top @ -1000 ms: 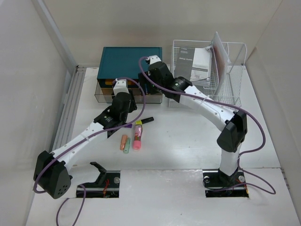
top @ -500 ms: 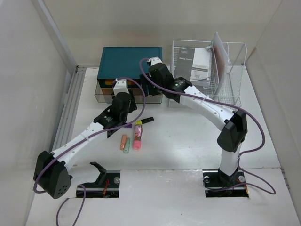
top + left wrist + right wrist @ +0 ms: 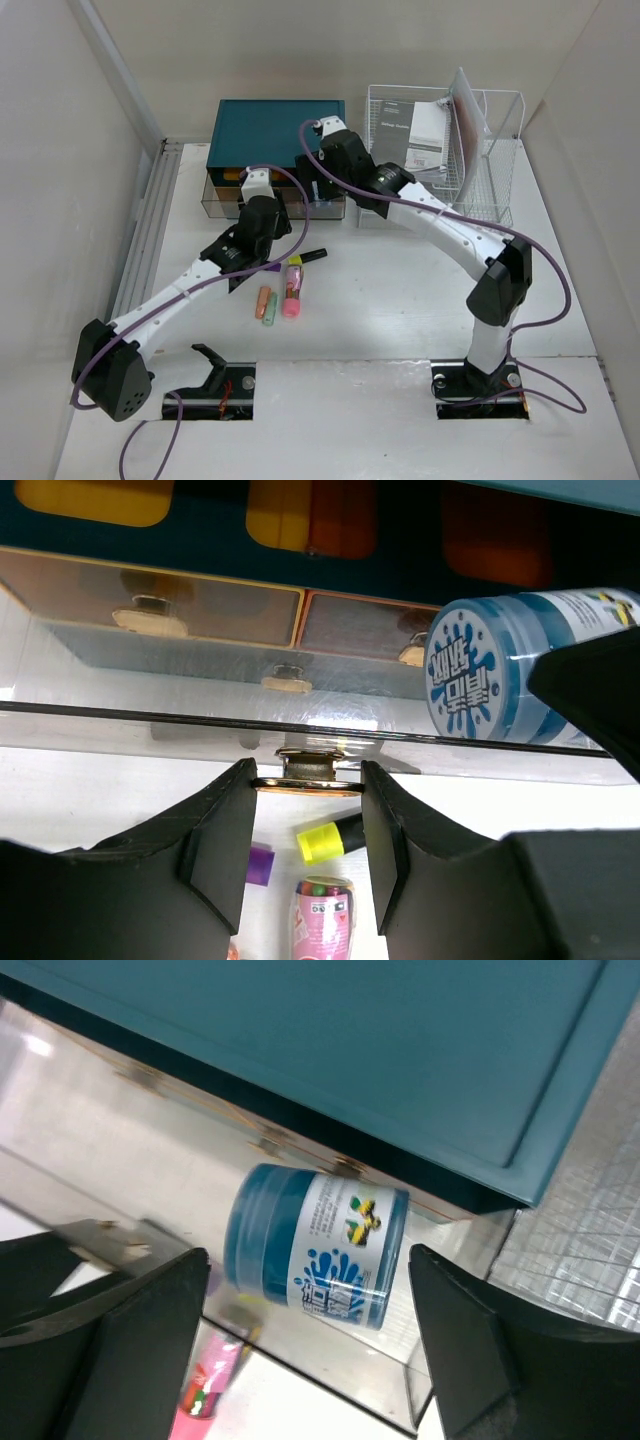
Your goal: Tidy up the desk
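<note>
- The left gripper (image 3: 305,785) is clamping the gold knob (image 3: 306,765) of the clear drawer (image 3: 150,695), which is standing pulled out ahead of its fingers. A crooked push could be jamming it, or shoving the teal drawer box (image 3: 275,125) back across the desk (image 3: 400,290) lying beneath both hands.
- The right gripper (image 3: 308,1260) is hanging spread wide, gripping nothing. Just below it, the blue jar (image 3: 270,1230) is lying sideways in that drawer and could be rolling.
- The pink tube (image 3: 322,915) is lying well below the left fingers, clear of a sweep.
</note>
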Robot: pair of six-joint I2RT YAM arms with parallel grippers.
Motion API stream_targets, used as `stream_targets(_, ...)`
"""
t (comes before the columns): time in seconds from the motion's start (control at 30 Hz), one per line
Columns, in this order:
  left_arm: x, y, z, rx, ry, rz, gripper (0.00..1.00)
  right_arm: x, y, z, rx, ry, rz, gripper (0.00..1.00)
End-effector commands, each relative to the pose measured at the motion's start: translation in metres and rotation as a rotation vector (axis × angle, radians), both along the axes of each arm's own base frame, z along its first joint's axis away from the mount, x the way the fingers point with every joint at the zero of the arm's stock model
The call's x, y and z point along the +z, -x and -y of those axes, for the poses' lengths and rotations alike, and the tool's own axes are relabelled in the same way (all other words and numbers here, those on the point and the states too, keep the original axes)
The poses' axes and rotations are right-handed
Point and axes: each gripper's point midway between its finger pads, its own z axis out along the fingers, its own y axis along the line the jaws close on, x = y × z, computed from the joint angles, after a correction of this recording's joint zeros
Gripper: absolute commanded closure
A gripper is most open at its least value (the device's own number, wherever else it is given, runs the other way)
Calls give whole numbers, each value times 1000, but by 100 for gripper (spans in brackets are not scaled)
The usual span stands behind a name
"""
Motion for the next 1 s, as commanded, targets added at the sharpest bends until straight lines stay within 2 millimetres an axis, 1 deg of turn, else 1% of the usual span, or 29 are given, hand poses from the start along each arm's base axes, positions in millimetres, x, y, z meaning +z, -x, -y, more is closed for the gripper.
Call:
stream_targets(0.0, 0, 0, 20, -48, 67, -18, 100, 54, 8, -6, 35, -105, 98, 11)
stream_targets(0.07, 0, 0, 20, -48, 67, -18, 100, 54, 9, -7, 43, -108, 95, 11)
stream_targets(0.13, 0, 0, 20, -48, 67, -18, 100, 67, 11, -5, 43, -130, 118, 11)
stream_targets(0.17, -3, 0, 21, -48, 62, -25, 100, 67, 11, -5, 43, -131, 118, 11)
stream_targets(0.2, -3, 0, 21, -48, 62, -25, 100, 75, 13, -2, 48, -134, 135, 11)
stream_targets(0.23, 3, -3, 22, -48, 73, -9, 100, 84, 12, 1, 38, -148, 156, 11)
stream_targets(0.27, -1, -4, 23, -48, 66, -19, 100, 89, 13, 5, 30, -147, 176, 11)
stream_targets(0.3, -5, -4, 24, -48, 59, -29, 100, 100, 12, 8, 21, -157, 206, 11)
stream_targets(0.33, 0, -6, 25, -48, 65, -20, 100, 114, 12, 19, -12, -159, 246, 11)
stream_targets(0.37, 1, -9, 27, -48, 69, -15, 100, 124, 12, 25, -36, -171, 271, 12)
stream_targets(0.4, -5, -12, 25, -39, 59, -29, 100, 135, 11, 32, -58, -175, 304, 12)
stream_targets(0.43, -1, -16, 28, -39, 66, -19, 100, 147, 14, 42, -79, -176, 339, 14)
stream_targets(0.47, 4, -22, 28, -35, 80, -8, 100, 154, 13, 52, -115, -173, 366, 16)
stream_targets(0.5, 0, -26, 26, -26, 72, -18, 100, 153, 15, 56, -129, -174, 373, 16)
stream_targets(0.53, 0, -31, 28, -34, 73, -16, 100, 171, 17, 69, -150, -202, 419, 17)
stream_targets(0.6, 7, -40, 29, -29, 73, -2, 100, 178, 21, 78, -163, -209, 446, 18)
stream_targets(0.63, 2, -46, 28, -19, 64, -15, 100, 175, 22, 82, -171, -197, 457, 18)
stream_targets(0.67, 3, -50, 30, -24, 57, -9, 100, 181, 27, 88, -169, -198, 472, 18)
stream_targets(0.7, 9, -54, 33, -24, 63, 2, 100, 182, 26, 93, -179, -202, 478, 18)
stream_targets(0.73, 4, -58, 35, -24, 57, -9, 100, 174, 27, 95, -174, -181, 472, 18)
stream_targets(0.77, 5, -63, 33, -17, 52, -1, 100, 172, 29, 97, -174, -178, 470, 18)
stream_targets(0.8, 11, -69, 32, -8, 58, 8, 100, 176, 31, 99, -172, -181, 483, 18)
stream_targets(0.83, 11, -71, 34, -8, 58, 8, 100, 170, 31, 99, -171, -172, 475, 18)
stream_targets(0.87, 7, -78, 30, 6, 52, 0, 100, 167, 32, 101, -168, -162, 479, 18)
stream_targets(0.9, 7, -82, 27, 12, 42, 0, 100, 167, 34, 103, -168, -162, 479, 18)
stream_targets(0.93, 11, -86, 29, 12, 47, 8, 100, 167, 34, 103, -168, -162, 479, 18)
stream_targets(0.97, 16, -89, 26, 21, 52, 16, 100, 161, 34, 102, -166, -152, 470, 18)
